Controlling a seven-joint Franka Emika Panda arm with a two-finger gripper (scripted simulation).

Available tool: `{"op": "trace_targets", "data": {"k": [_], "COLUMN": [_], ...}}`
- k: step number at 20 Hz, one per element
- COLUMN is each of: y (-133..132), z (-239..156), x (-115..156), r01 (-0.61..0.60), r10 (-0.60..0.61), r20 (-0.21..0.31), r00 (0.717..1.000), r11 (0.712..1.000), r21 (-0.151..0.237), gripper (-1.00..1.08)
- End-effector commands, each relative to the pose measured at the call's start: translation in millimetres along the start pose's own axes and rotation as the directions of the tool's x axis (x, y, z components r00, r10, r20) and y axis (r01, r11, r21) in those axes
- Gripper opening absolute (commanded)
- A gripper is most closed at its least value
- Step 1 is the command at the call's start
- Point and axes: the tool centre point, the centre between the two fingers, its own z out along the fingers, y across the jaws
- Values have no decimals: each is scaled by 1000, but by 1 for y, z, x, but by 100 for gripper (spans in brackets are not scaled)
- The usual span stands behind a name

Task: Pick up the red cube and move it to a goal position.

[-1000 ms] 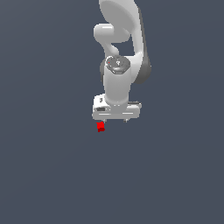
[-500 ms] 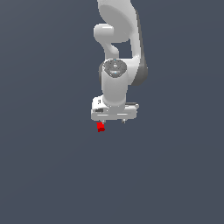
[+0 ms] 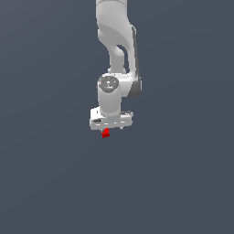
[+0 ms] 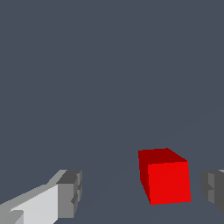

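Note:
The red cube [image 3: 106, 133] is tiny and bright red and sits on the dark grey floor just below the white hand. My gripper [image 3: 112, 129] points straight down over it. In the wrist view the cube [image 4: 165, 176] lies between the two grey fingertips, much nearer one fingertip [image 4: 213, 187] than the other [image 4: 70, 193]. There is a gap on each side of the cube. My gripper [image 4: 142, 192] is open and touches nothing.
The plain dark grey floor [image 3: 183, 183] fills both views. The white arm [image 3: 116, 55] rises above the hand. No goal marker shows.
The hand has shifted to the exterior view's left and a little lower, so it now sits over the cube. The cube has not moved.

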Motion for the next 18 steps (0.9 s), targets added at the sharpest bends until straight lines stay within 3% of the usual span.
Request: {"op": "trace_targets", "data": {"k": [1,14,15,18], "y": [10,36,36,36], "z": [18,63,63,63], "x": [-8,-24,-24,-24], "r01": [23,76,76,76], "r10": [-23,-76,-76,-76], "r20": [-1,-4,-4,-4], "r00": [1000,997,997,997], "r11": [1000,997,997,997], "r21": [0,1,1,1], "gripper": [100,100,-100,-100]}}
